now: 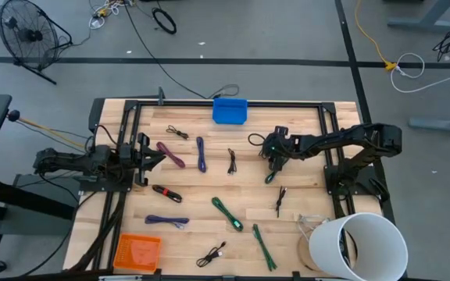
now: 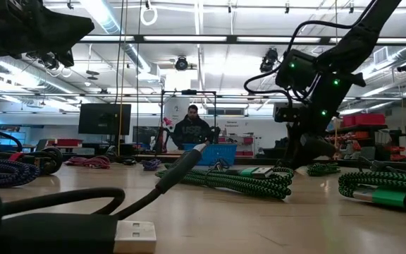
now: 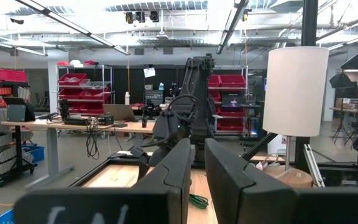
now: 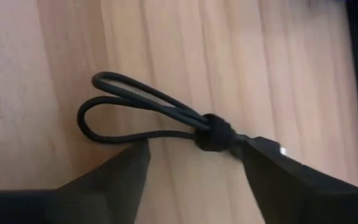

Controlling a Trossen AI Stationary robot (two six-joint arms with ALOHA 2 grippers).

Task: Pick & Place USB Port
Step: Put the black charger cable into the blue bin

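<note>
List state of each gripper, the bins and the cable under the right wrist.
Right gripper: open, fingers either side of the cable, not closed on it.
Bundled green USB cable: flat on the wooden table, loops tied at the middle.
Left gripper: nearly shut, empty, parked at the left edge.
Blue plastic bin: upright, far edge.
Orange plastic bin: upright, near-left corner.

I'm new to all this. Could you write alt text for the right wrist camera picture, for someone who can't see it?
A bundled dark green cable, looped and tied at its middle, lies on the light wooden table. The right gripper is open, with its two dark fingers on either side of the tied part, just above the wood.
</note>
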